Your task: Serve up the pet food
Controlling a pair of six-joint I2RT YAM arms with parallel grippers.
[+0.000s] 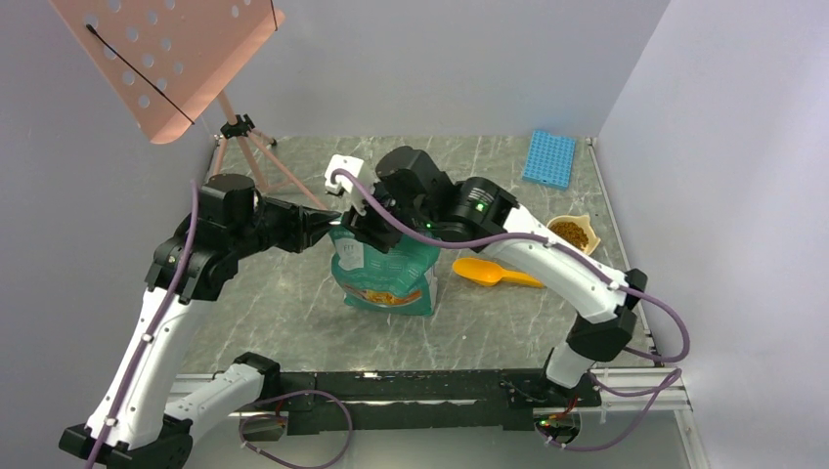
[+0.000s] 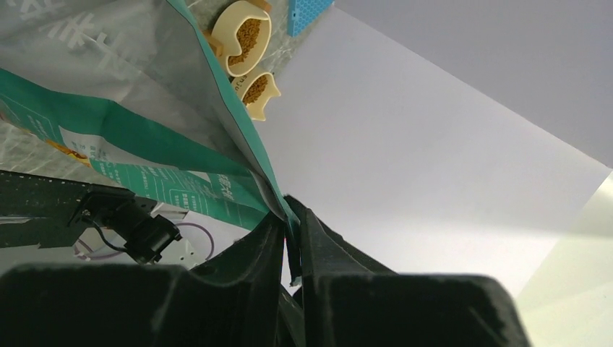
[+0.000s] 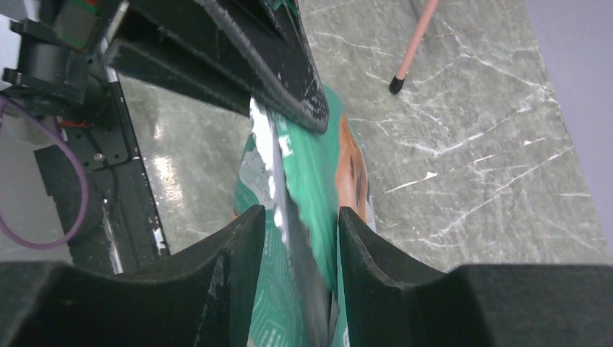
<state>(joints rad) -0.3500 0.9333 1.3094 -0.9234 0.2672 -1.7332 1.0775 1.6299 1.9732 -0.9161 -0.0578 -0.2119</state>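
The green-silver pet food bag [image 1: 386, 274] stands upright mid-table. My left gripper [image 1: 330, 227] is shut on the bag's top left corner; in the left wrist view the jaws [image 2: 291, 217] pinch the bag's edge [image 2: 130, 137]. My right gripper [image 1: 364, 231] is open and straddles the bag's top edge [image 3: 318, 166]; its jaws [image 3: 293, 228] stand apart with the edge between them. Brown kibble [image 1: 573, 235] lies in a cream bowl [image 1: 587, 223] at the right, and also shows in the left wrist view [image 2: 246, 40]. An orange scoop [image 1: 494, 274] lies right of the bag.
A blue rack [image 1: 549, 158] lies at the back right. A pink perforated stand [image 1: 166, 59] on a tripod [image 1: 249, 151] stands at the back left. Grey walls close in the table on the left, back and right.
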